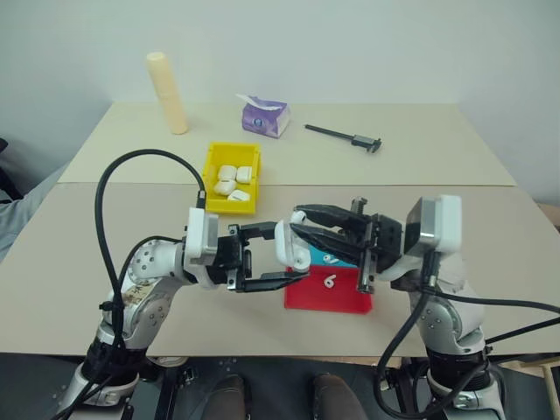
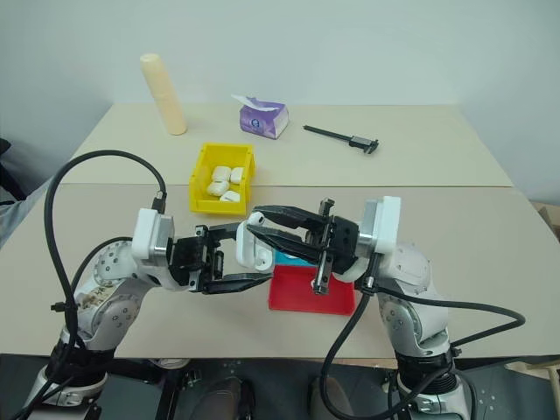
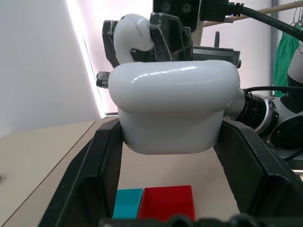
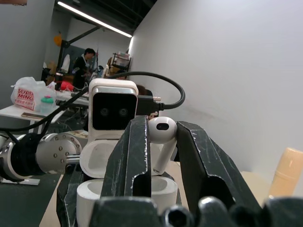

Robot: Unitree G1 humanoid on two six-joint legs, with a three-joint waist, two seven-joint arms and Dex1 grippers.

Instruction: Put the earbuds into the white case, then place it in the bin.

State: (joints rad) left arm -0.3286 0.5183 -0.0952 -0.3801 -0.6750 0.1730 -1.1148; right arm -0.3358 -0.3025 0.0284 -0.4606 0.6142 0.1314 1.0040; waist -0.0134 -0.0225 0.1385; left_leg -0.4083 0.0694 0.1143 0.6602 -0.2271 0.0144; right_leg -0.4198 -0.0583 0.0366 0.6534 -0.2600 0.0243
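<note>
Both arms raised above table's near edge, grippers pointing at each other. Left gripper jaws pinch open white case. Right gripper jaws pinch earbud just above case. Second earbud on red tray. Case interior hidden.

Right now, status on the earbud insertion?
Left gripper shut on white case. Right gripper shut on earbud, above open case. One earbud on red tray.

Earbud in tool above white case
</note>
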